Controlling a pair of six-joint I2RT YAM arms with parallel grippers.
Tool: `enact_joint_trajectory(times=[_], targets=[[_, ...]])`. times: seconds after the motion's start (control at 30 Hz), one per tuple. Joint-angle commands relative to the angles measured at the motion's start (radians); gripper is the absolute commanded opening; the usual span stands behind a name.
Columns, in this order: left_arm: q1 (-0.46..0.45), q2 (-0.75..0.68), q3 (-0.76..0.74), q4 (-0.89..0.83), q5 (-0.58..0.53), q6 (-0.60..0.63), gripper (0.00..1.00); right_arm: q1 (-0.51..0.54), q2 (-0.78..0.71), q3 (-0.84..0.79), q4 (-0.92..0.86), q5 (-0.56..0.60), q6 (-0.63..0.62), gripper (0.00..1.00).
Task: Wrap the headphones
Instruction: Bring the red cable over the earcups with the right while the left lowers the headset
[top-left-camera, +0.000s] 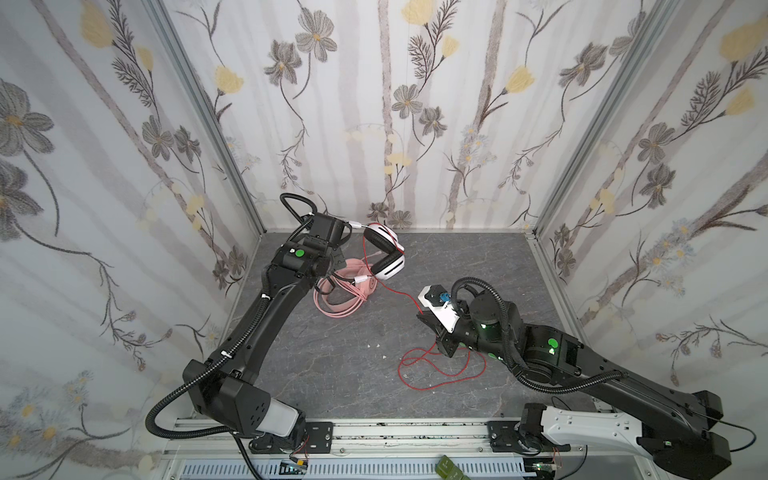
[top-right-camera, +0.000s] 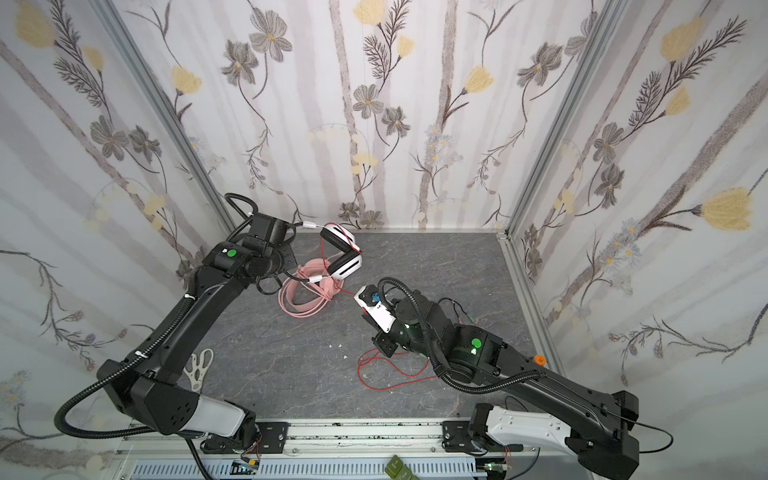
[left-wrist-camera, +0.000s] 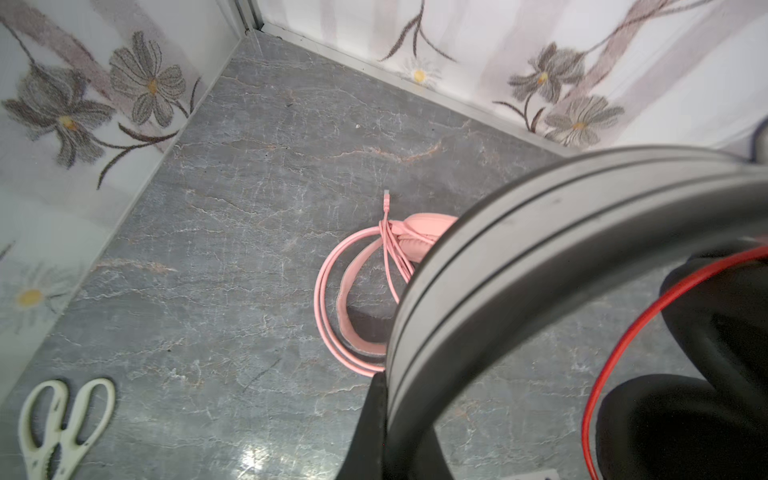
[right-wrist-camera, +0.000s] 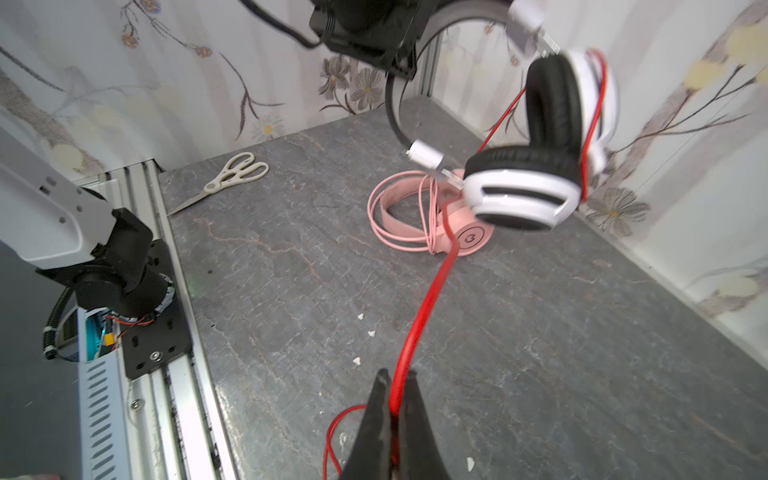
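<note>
While the white-and-black headset (top-left-camera: 386, 259) is apparently gripped by the left tool (right-wrist-camera: 402, 66), its red cable (right-wrist-camera: 419, 316) is pinched by the right tool (right-wrist-camera: 397, 384).

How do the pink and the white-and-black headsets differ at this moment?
The pink headset lies on the table; the white-and-black headset hangs aloft, headband gripped by the left end effector. The pink headset has its pink cable looped around it; the white-and-black headset's red cable trails loose, pinched by the right end effector. Both are wired over-ear sets.
</note>
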Motion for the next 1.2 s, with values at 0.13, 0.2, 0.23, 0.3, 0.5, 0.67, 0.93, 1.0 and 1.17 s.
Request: enact_joint_trajectory(times=[0.13, 0.2, 0.23, 0.3, 0.5, 0.67, 0.93, 1.0, 1.17], targets=[[-0.091, -0.054, -0.083, 0.041, -0.016, 0.165, 0.0, -0.009, 0.047, 0.108, -0.068, 0.211, -0.211, 0.0], [-0.12, -0.063, -0.1, 0.039, 0.002, 0.209, 0.0, -0.018, 0.069, 0.139, -0.077, 0.248, -0.241, 0.0], [-0.135, -0.065, -0.106, 0.036, -0.001, 0.227, 0.0, -0.023, 0.078, 0.153, -0.081, 0.266, -0.25, 0.0], [-0.167, -0.07, -0.106, 0.024, -0.01, 0.263, 0.0, -0.042, 0.093, 0.179, -0.084, 0.286, -0.268, 0.0], [-0.24, -0.132, -0.193, 0.063, 0.064, 0.33, 0.0, -0.148, 0.12, 0.221, -0.065, 0.221, -0.301, 0.0], [-0.269, -0.222, -0.258, 0.124, 0.135, 0.36, 0.0, -0.228, 0.124, 0.178, 0.011, 0.158, -0.318, 0.0], [-0.285, -0.317, -0.315, 0.175, 0.252, 0.386, 0.0, -0.361, 0.19, 0.125, 0.082, -0.004, -0.277, 0.0], [-0.287, -0.332, -0.324, 0.188, 0.286, 0.388, 0.0, -0.384, 0.217, 0.125, 0.085, -0.057, -0.256, 0.0], [-0.286, -0.357, -0.33, 0.203, 0.314, 0.381, 0.0, -0.424, 0.253, 0.115, 0.102, -0.179, -0.196, 0.0]])
